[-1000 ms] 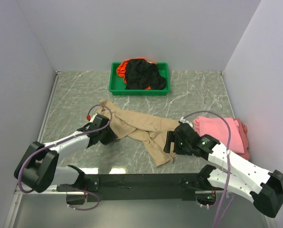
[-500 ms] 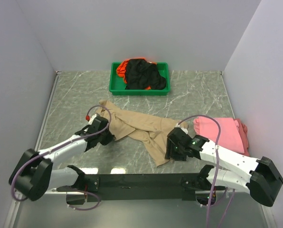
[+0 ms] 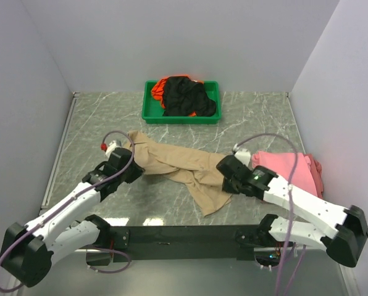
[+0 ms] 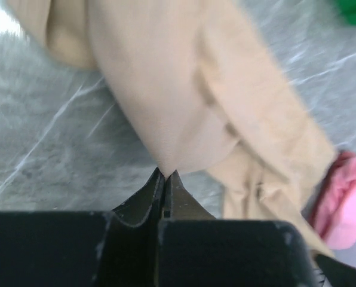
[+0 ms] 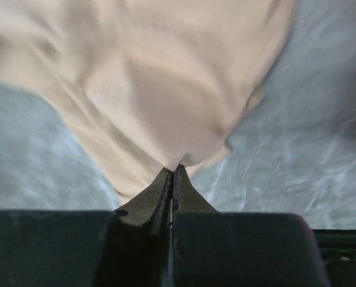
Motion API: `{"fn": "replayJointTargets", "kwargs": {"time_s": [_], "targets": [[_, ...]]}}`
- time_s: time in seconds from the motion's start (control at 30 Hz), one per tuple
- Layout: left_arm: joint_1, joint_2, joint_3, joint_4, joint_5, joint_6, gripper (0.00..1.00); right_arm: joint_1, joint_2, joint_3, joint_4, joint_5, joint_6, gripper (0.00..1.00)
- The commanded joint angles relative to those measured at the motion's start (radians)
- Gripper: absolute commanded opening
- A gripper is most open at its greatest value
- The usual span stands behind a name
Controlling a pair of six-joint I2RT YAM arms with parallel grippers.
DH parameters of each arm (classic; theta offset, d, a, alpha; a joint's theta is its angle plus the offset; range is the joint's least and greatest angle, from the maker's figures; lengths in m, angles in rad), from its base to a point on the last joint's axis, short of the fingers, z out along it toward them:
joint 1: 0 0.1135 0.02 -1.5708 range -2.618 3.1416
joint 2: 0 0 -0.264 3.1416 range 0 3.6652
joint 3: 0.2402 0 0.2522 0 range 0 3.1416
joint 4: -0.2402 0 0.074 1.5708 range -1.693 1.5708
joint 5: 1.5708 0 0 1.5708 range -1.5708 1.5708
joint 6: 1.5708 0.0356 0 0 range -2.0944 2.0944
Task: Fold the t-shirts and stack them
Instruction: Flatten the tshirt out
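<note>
A crumpled t-shirt lies on the table, tray behind, folded t-shirt at right.

Matt tan cloth tee (soft, creased); glossy marbled table.

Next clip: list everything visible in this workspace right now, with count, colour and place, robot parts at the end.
tan short-sleeved cloth t-shirt: one, tan, crumpled across the table's middle.
pink cloth t-shirt: one, pink, folded near the right wall.
black cloth garment: one heap, black, in the tray; number of pieces unclear.
orange cloth garment: one showing, orange, under the black heap.
green plastic tray: one, green, far middle of the table.
grey marbled table: one, grey.
left gripper: one, black, shut on the tan shirt's left end.
right gripper: one, black, shut on its right end.
</note>
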Motion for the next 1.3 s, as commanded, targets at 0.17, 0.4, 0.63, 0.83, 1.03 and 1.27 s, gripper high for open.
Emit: {"fn": "replayJointTargets", "kwargs": {"time_s": [0.17, 0.4, 0.63, 0.83, 1.03, 1.27], "targets": [[-0.004, -0.134, 0.315, -0.103, -0.189, 0.089, 0.01, -0.025, -0.15, 0.431, -0.1, 0.491, -0.046, 0.0], [-0.004, -0.144, 0.62, -0.123, -0.316, 0.189, 0.01, -0.193, -0.2, 0.667, 0.044, 0.468, -0.284, 0.0], [-0.001, -0.046, 0.827, -0.091, -0.434, 0.321, 0.01, -0.336, -0.124, 0.816, 0.164, 0.341, -0.474, 0.0], [0.007, 0.07, 1.06, -0.095, -0.378, 0.431, 0.01, -0.395, 0.03, 1.163, 0.182, 0.252, -0.554, 0.0], [0.007, -0.044, 1.131, -0.115, -0.196, 0.437, 0.01, -0.393, 0.022, 1.35, 0.133, 0.14, -0.606, 0.0], [0.007, -0.273, 1.001, 0.0, 0.096, 0.362, 0.01, -0.393, -0.209, 1.302, 0.185, -0.021, -0.605, 0.0]]}}
